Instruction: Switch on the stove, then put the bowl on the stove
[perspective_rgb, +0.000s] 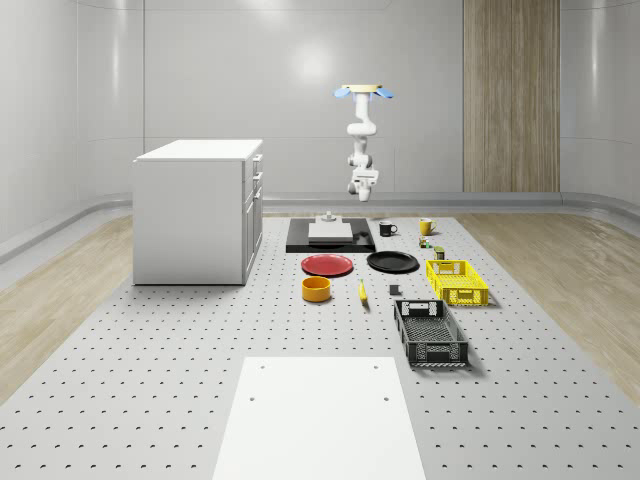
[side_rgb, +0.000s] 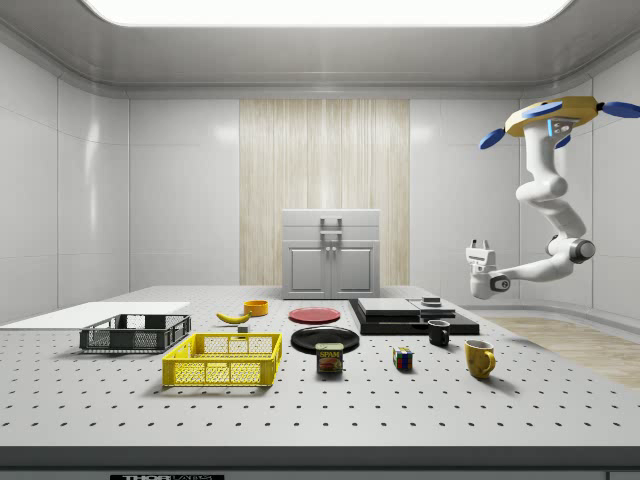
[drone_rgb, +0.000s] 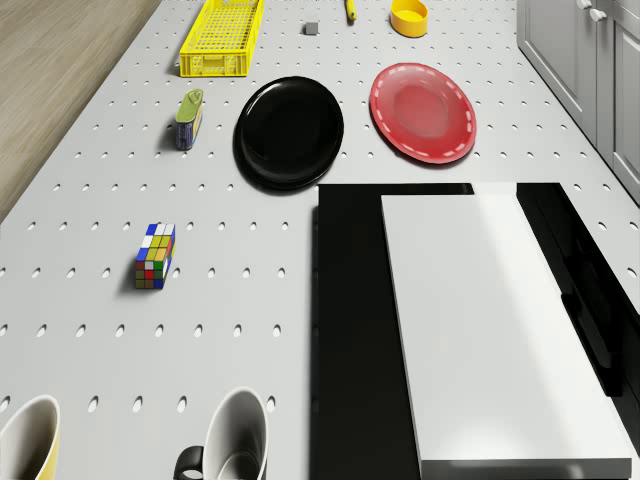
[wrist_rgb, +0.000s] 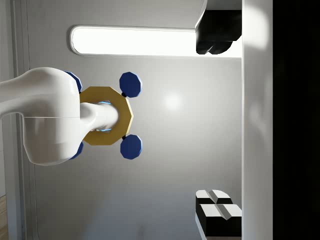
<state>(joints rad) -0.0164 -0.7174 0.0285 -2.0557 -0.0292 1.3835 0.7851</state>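
- Stove (perspective_rgb: 331, 236) lies flat on your counter (perspective_rgb: 150, 400), below and just ahead of the gripper (side_rgb: 482, 262); the drone (side_rgb: 553, 118) hovers beyond its far edge.
- Bowl (perspective_rgb: 317, 289) sits well apart, past the red plate (perspective_rgb: 328, 265).
- Finger state: you cannot tell.
- Can (side_rgb: 330, 358) reads "SPAM".

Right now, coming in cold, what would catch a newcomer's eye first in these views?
The drone hovering high near the side view's right wall, arm bent so the gripper hangs in the air beyond the stove. Next, the color on the table: the yellow bowl and red plate before the stove, the yellow basket at the whole-scene view's right.
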